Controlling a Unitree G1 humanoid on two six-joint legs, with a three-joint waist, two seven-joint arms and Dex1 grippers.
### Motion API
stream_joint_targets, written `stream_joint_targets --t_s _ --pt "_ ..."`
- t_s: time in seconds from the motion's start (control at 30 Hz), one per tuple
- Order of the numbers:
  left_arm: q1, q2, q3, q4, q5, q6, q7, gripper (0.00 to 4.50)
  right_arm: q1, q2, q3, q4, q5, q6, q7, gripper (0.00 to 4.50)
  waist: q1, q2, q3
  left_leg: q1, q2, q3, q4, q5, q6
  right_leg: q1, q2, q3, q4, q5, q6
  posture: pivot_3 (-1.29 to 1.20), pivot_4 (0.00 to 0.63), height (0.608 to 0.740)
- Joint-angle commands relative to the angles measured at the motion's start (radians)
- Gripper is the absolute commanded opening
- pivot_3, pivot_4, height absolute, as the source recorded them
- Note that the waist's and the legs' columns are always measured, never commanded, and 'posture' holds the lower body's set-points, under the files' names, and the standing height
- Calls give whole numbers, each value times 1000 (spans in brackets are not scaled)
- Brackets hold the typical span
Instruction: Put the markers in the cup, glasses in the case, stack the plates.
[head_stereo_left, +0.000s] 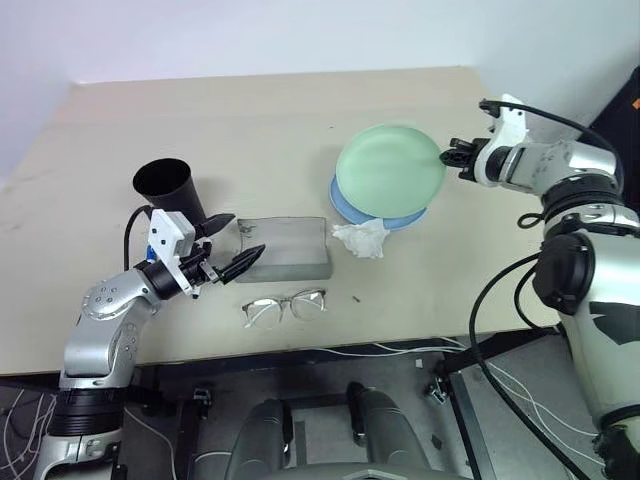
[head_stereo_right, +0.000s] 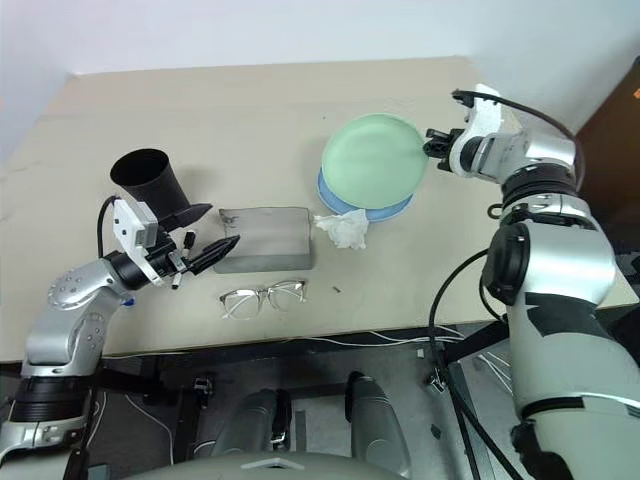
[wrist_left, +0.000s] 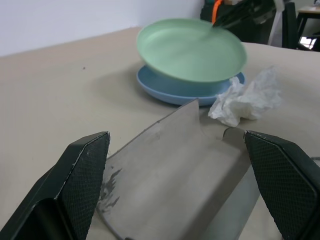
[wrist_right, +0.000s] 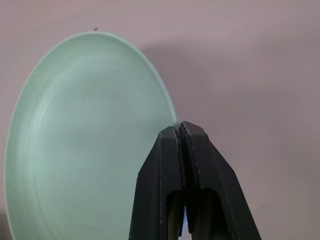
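Observation:
My right gripper (head_stereo_left: 447, 155) is shut on the right rim of the mint green plate (head_stereo_left: 390, 168). It holds that plate tilted over the light blue plate (head_stereo_left: 343, 203), which lies on the table; I cannot tell whether the two touch. My left gripper (head_stereo_left: 245, 236) stands open and level at the left end of the grey case (head_stereo_left: 290, 250), with nothing between its fingers. The glasses (head_stereo_left: 285, 307) lie on the table just in front of the case. Behind my left gripper the black cup (head_stereo_left: 168, 185) stands with its mouth up. The markers are partly hidden by my left gripper.
A crumpled white tissue (head_stereo_left: 362, 238) lies between the case and the plates. The table's front edge (head_stereo_left: 330, 348) runs just below the glasses. Cables hang under that edge.

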Motion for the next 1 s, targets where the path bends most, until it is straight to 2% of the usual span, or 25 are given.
stream_joint_targets --t_s 0.03,0.33,0.37,0.4,0.5,0.77,0.93,1.0 --pt "9 5 23 -46 -8 -17 11 4500 -21 22 7 -11 -23 -16 5 39 0 0 0 0 0 0 0 0 0 0 0 0 1 0 0 0 150 733" --pt "6 9 19 -35 5 -26 28 4500 7 60 66 -8 -106 -23 10 39 0 0 0 1 4 -1 1 0 0 0 6 0 2 0 -1 0 150 733" --pt "4 9 18 -34 6 -27 28 4500 9 57 73 -8 -116 -23 10 476 0 0 0 1 4 -1 1 0 0 0 6 0 2 0 -1 0 150 733" --pt "3 9 17 -33 6 -28 28 4500 10 56 76 -9 -122 -24 9 621 0 0 0 1 4 -1 1 0 0 0 6 0 2 0 -1 0 150 733" --pt "-5 9 15 -24 9 -30 26 4500 7 42 72 -15 -124 -37 10 1584 0 0 0 1 4 -1 1 0 0 0 6 1 2 0 -1 0 150 733" --pt "-25 7 9 5 16 -41 15 4500 -25 18 48 -37 -108 -59 44 4441 -2 0 0 1 4 -1 1 0 0 0 6 1 2 0 -1 0 150 733" --pt "-46 7 8 33 19 -48 3 4500 -42 15 91 -133 -110 -40 211 4481 -3 0 0 1 5 -1 1 0 0 -1 7 1 2 0 -1 0 150 733" --pt "-55 9 8 47 24 -57 -4 4500 -12 13 115 -234 -94 -13 310 4481 -2 0 0 1 5 -1 1 0 0 -1 8 1 3 0 -1 0 150 733"
